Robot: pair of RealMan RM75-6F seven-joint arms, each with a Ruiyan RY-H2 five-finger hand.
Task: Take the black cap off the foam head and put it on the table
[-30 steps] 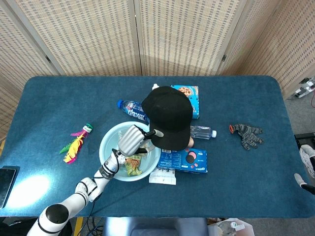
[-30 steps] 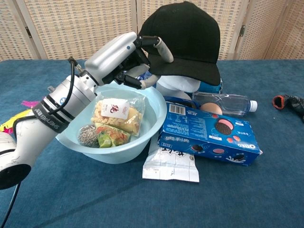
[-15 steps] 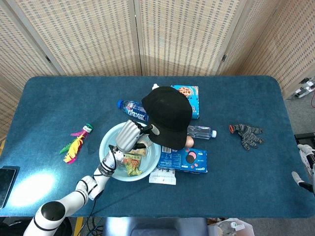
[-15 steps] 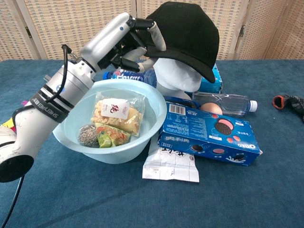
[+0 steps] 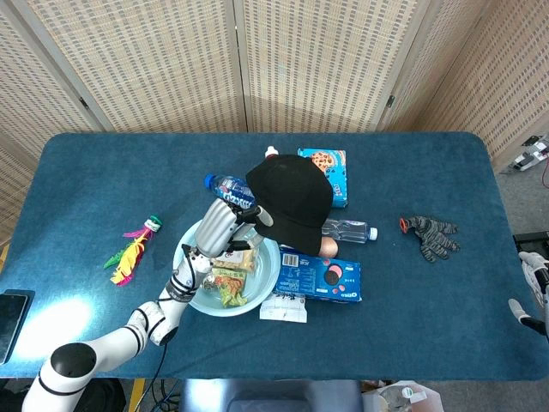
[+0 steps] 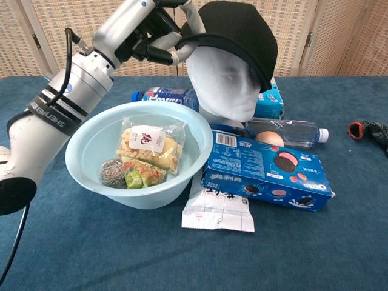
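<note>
The black cap [image 6: 239,30] sits tilted back on the white foam head [image 6: 223,79], whose face is bare in the chest view. My left hand [image 6: 159,27] is raised above the bowl and grips the cap's brim at its left edge. From the head view the cap [image 5: 292,193] covers the foam head, and the left hand [image 5: 223,225] meets it from the left. A pale sliver at the right edge of the head view may be my right hand [image 5: 533,279]; its fingers cannot be made out.
A light blue bowl [image 6: 85,142] of snack packets stands under my left arm. An Oreo box [image 6: 267,173], a white packet [image 6: 215,209] and two bottles [image 6: 285,130] [image 6: 163,96] crowd the head's base. A glove [image 5: 431,234] lies right, a feather toy [image 5: 130,253] left.
My left hand has risen and moved back with the brim, lifting the cap's front off the foam head's face. The cap has tipped backward.
</note>
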